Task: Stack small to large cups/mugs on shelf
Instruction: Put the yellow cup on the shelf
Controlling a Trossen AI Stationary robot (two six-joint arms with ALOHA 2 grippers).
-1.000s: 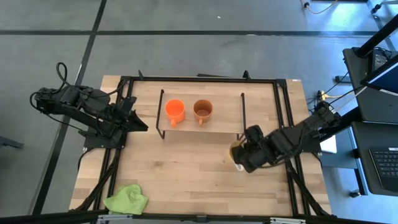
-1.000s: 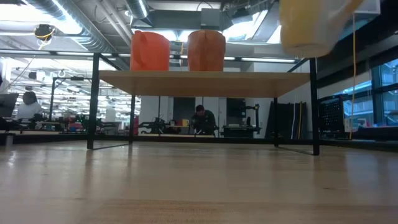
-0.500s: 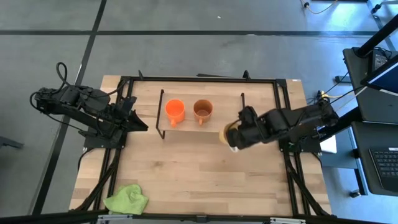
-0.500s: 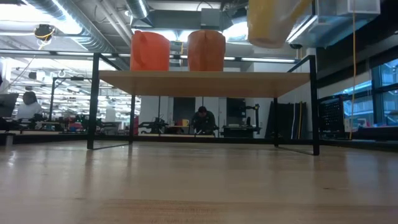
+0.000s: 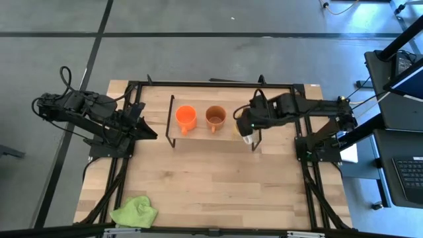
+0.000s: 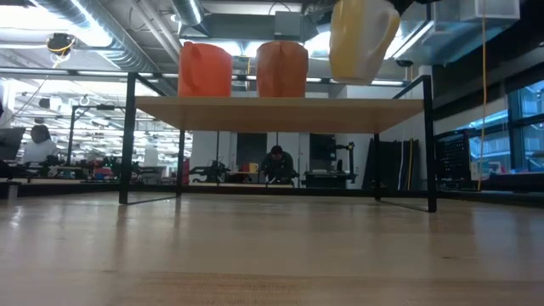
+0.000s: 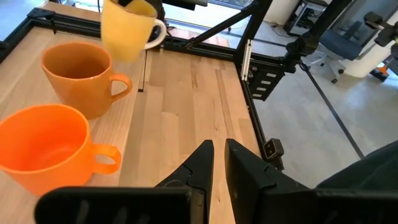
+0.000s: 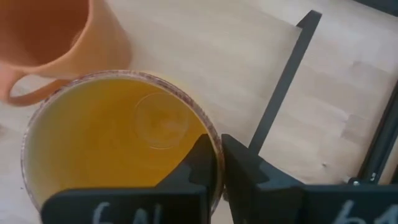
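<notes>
Shelf (image 5: pixel 198 140): low light-wood board on thin black wire legs, standing on the wooden tabletop (image 5: pixel 198 178) toward its far side.

Bright orange mug (image 5: pixel 186 118): upright on the shelf, toward its left end, handle pointing to the near edge. Open mouth visible from above.

Brown mug (image 5: pixel 215 117): upright on the shelf, just beside the orange mug on its right, not touching it. In the low view the two (image 6: pixel 205 69) (image 6: pixel 281 69) stand side by side on the board.

Yellow mug (image 5: pixel 243 128): white-handled, held in the air above the right part of the shelf, just right of the brown mug. In the low view its base (image 6: pixel 360 42) hangs clear above the board, slightly tilted. The left wrist view shows it (image 7: pixel 126 28) aloft beyond the brown mug.

Right gripper (image 5: pixel 249 123): reaching in from the right over the shelf, fingers clenched on the yellow mug's rim, one finger inside and one outside, as the right wrist view shows (image 8: pixel 214 163).

Left gripper (image 5: pixel 147 130): parked at the table's left edge, level with the shelf, well apart from the mugs; fingers nearly closed with a narrow gap, holding nothing (image 7: pixel 214 168).

Lime-green cloth (image 5: pixel 135 211): crumpled at the near-left corner of the tabletop.
</notes>
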